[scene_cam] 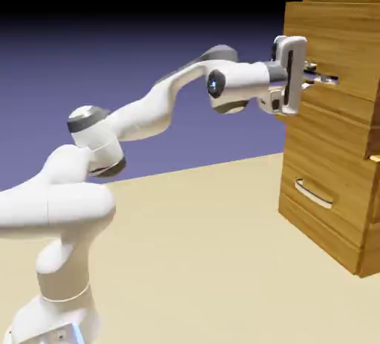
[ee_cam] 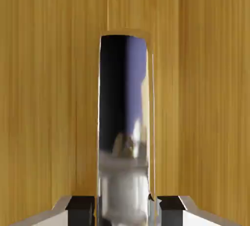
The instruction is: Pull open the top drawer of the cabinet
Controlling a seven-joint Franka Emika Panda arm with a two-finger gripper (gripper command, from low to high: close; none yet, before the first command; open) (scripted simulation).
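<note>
The honey-brown wood-grain cabinet (scene_cam: 369,209) stands at the exterior view's right. Its top drawer (scene_cam: 345,34) looks about flush with the front below it. My gripper (scene_cam: 319,76) reaches level against the top drawer's short silver handle (scene_cam: 326,78). In the hand view the mirror-bright handle (ee_cam: 124,117) runs upright between my two grey fingertips (ee_cam: 80,205), which press on its sides in front of the drawer's wood (ee_cam: 49,73). The gripper (ee_cam: 125,209) is shut on the handle.
The lower drawer front (scene_cam: 326,164) carries a longer slanting silver handle (scene_cam: 313,194). The cabinet stands on a beige table (scene_cam: 200,246), and my white arm (scene_cam: 148,112) stretches from the lower left across it.
</note>
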